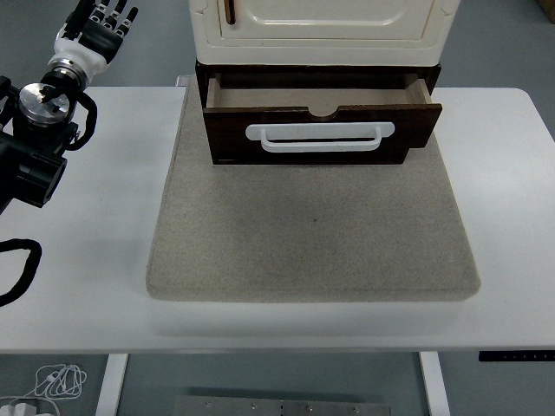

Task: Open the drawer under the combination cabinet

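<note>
I'm seeing the left hand (102, 24) at top left with its fingers (119, 15) extending loosely apart, gripping nothing and touching nothing, hanging past the far left corner of the white table (87, 225). The drawer (321, 130) is sitting pulled out under the cream cabinet (321, 30), white handle (319, 138) facing me, on the grey mat (312, 234).

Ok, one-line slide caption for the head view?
Drawer pulled partly open under cream cabinet; left hand raised at far left.
</note>
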`<action>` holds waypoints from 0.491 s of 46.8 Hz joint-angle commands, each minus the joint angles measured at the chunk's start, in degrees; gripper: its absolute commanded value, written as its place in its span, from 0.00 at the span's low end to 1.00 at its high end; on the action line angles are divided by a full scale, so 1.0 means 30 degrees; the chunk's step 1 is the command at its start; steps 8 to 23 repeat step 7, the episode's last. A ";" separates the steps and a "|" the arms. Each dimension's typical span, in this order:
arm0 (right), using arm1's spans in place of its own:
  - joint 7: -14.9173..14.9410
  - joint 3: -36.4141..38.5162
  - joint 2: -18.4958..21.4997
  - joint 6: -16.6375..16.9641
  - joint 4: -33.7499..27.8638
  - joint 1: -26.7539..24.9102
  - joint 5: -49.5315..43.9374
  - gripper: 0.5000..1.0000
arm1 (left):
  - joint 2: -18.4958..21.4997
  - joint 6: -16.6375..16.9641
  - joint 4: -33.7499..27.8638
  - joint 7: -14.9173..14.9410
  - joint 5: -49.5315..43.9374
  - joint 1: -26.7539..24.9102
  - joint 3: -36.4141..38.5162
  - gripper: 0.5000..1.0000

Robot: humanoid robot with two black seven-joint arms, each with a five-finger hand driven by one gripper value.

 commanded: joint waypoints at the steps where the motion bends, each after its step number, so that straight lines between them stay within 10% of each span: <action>1: -0.0027 -0.0009 0.0000 -0.0054 0.0000 0.0030 -0.0033 0.85 | -0.0333 -0.0010 0.0069 -0.0029 0.0059 0.0002 0.0030 1.00; 23: -0.0057 -0.0009 0.0000 -0.0025 -0.0058 0.0030 -0.0033 0.85 | -0.0597 -0.0009 0.0362 -0.0321 0.0059 0.0002 0.0030 1.00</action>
